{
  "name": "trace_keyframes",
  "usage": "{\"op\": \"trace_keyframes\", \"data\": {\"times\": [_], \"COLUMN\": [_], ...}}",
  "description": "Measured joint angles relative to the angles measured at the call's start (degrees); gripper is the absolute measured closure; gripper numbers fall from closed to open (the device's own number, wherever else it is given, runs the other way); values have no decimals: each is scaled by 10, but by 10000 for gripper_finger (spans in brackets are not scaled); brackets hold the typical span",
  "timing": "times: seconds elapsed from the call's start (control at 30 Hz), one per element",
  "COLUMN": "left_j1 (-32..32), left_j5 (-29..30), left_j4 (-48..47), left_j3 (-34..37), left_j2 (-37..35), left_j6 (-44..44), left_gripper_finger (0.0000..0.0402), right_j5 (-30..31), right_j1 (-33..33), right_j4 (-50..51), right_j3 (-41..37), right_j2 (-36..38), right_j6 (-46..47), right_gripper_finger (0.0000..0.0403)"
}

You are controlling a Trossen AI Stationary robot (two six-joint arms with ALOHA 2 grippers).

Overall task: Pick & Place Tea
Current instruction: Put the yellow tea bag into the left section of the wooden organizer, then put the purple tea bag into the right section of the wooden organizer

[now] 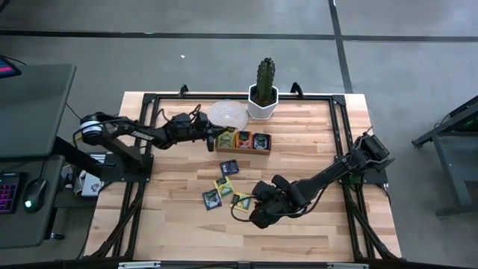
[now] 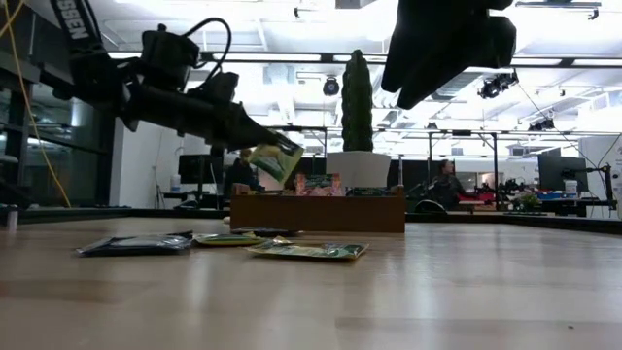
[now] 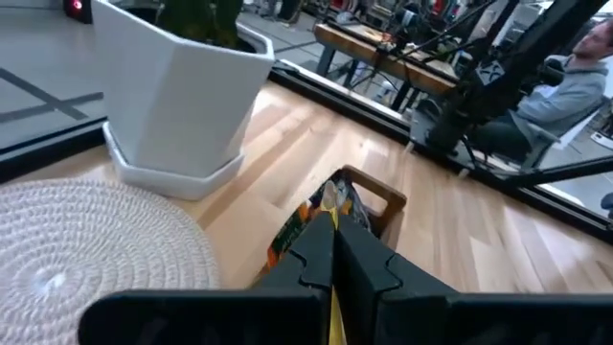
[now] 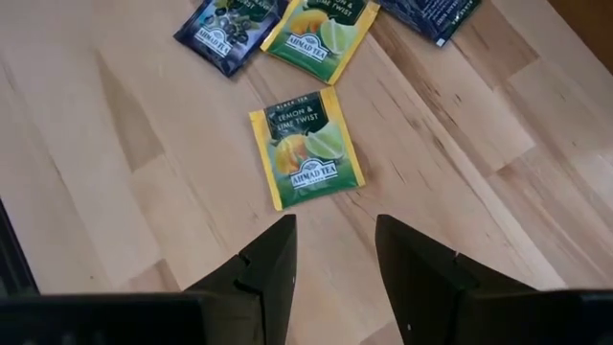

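Observation:
A brown wooden tray (image 1: 258, 149) stands at the table's far middle with tea packets in its compartments. My left gripper (image 1: 217, 135) reaches in from the left to the tray's left end, shut on a yellow-green tea packet (image 2: 277, 161). Several more tea packets lie flat on the table, among them a dark one (image 1: 228, 167) and a yellow "Lemon & Lime Twist" one (image 4: 306, 149). My right gripper (image 4: 335, 251) hovers open above that yellow packet, its fingers apart and clear of it. My left gripper pinches the yellow-green packet between its two shut fingers, which come almost level from the table's left. In the left wrist view the packet shows edge-on (image 3: 332, 203) past the fingertips. It hangs tilted ahead of them, clear of the tray (image 2: 318, 210).
A cactus in a white pot (image 1: 262, 101) and a round woven mat (image 1: 227, 113) stand just beyond the tray. A black frame rail (image 1: 343, 142) borders the table. Bare wood lies along the near edge. People sit in the room behind (image 3: 575, 77).

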State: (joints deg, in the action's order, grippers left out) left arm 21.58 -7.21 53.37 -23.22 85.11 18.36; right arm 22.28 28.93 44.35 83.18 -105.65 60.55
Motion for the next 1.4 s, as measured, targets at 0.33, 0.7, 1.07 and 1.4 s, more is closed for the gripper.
{"op": "trace_keyframes", "data": {"times": [0.33,0.7,1.07,1.4], "left_j1": [-1,-2,-2,-2], "left_j5": [30,44,51,40], "left_j4": [-4,-48,-53,-54], "left_j3": [-23,-23,-23,-23], "left_j2": [21,21,21,20], "left_j6": [0,6,6,-4], "left_gripper_finger": [401,401,372,296], "right_j5": [3,12,12,12], "right_j1": [0,0,0,0], "right_j4": [-1,-1,-1,-1], "right_j3": [0,0,0,0], "right_j2": [0,0,0,0], "right_j6": [10,10,5,5], "right_gripper_finger": [263,263,263,263]}}
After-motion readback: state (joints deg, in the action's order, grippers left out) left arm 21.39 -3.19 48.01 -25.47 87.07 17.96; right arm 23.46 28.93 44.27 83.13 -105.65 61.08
